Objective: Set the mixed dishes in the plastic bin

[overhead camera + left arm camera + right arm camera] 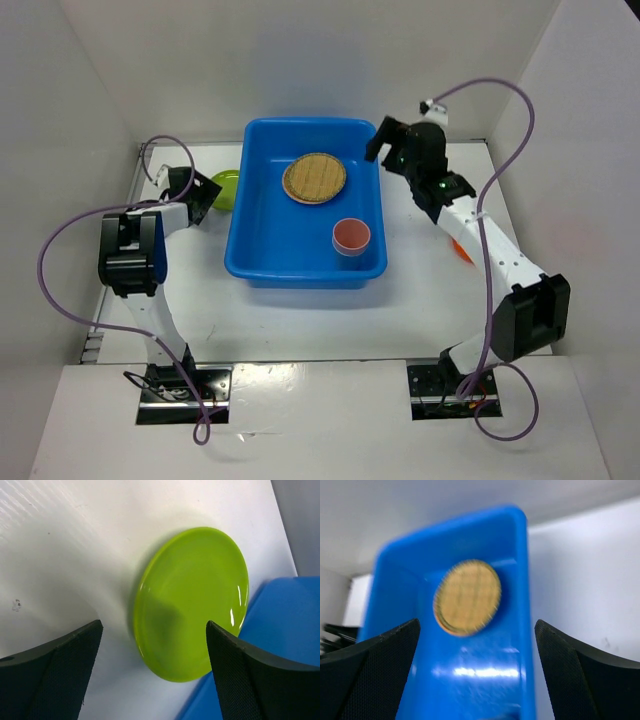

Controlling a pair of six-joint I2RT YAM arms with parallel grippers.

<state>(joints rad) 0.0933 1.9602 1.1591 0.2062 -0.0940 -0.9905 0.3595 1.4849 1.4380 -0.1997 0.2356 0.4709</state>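
Bin [238,240] of glossy blue plastic, round-cornered, sits mid-worktop [300,320] toward the far edge, its long axis seemingly near to far. Inside lie a round woven bamboo plate [314,178], flat, and a reddish-pink cup [351,236], upright at the near right. A smooth lime-green plate [192,602] lies just beside the bin's left wall, ahead of the left pincer [152,630], which gapes empty. The right pincer [476,625] hangs spread over the bin's far right corner.

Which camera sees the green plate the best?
The left wrist view: the lime-green plate fills it, close and almost whole. The top view shows only part of it, small, between the left gripper and the blue bin. The right wrist view misses it.
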